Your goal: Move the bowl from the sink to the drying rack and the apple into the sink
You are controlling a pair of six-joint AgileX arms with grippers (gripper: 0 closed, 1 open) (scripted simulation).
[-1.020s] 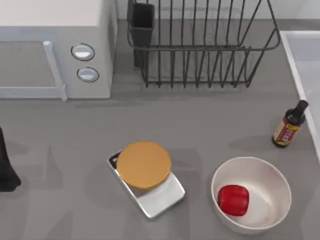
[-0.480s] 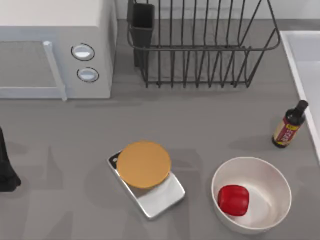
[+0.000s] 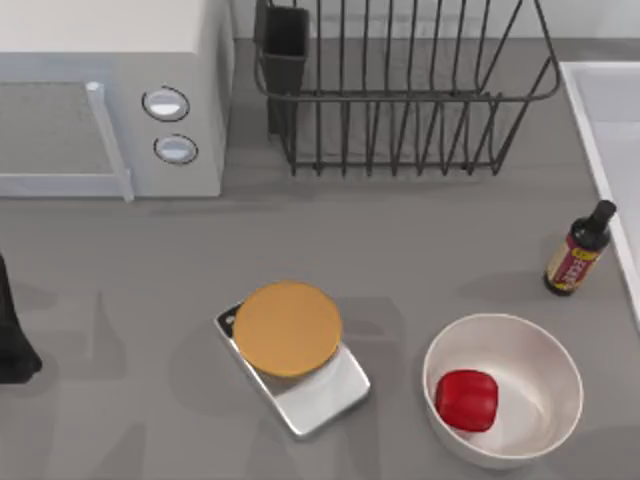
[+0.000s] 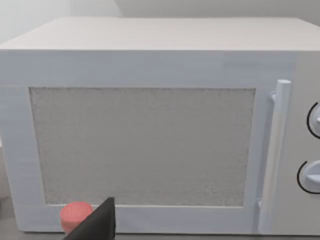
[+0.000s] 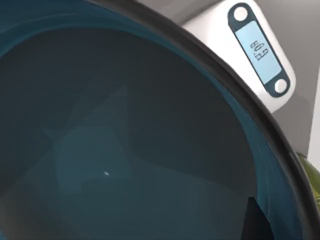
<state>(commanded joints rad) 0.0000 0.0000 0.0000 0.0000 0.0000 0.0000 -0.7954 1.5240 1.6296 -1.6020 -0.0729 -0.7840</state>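
Note:
The apple point(image 3: 467, 400), red and glossy, lies inside a large white bowl point(image 3: 545, 350) at the front right of the table. Another bowl shows its teal-blue inside and dark rim very close to the right wrist camera. The sink point(image 3: 610, 110) is the pale basin at the right edge. The drying rack point(image 3: 400, 90), dark wire with a black utensil cup point(image 3: 285, 50), stands at the back. My left arm point(image 3: 12, 345) is parked at the left edge, and a dark part of my left gripper point(image 4: 97, 222) faces the microwave.
A white microwave point(image 3: 110, 100) fills the back left. A kitchen scale point(image 3: 325, 390) with a round orange disc point(image 3: 288, 328) on it lies front centre; the scale point(image 5: 250, 50) also appears behind the teal-blue bowl. A dark sauce bottle point(image 3: 578, 250) stands beside the sink.
The apple has stayed still inside the white bowl. Nothing has visibly moved.

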